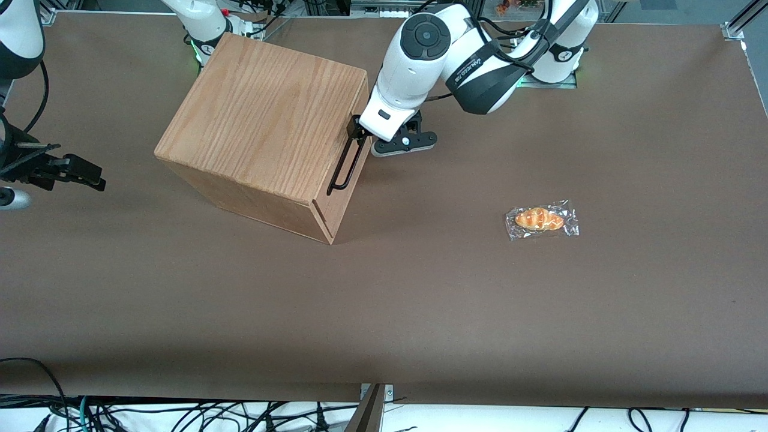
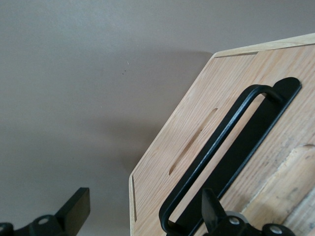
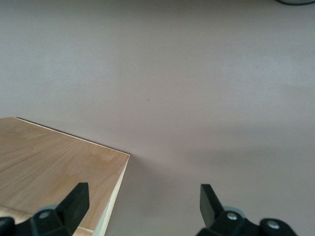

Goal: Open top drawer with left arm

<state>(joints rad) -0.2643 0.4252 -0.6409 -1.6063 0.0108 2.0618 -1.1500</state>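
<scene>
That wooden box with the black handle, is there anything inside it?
Cannot tell: the oak-grain top drawer with its thin black bar handle is shut, hiding the inside. The left arm's open black claw is at the handle.

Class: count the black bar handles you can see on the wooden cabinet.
1: the black bar handle on the top drawer front, with the open pincer at it. Handles lower down may be hidden.
</scene>
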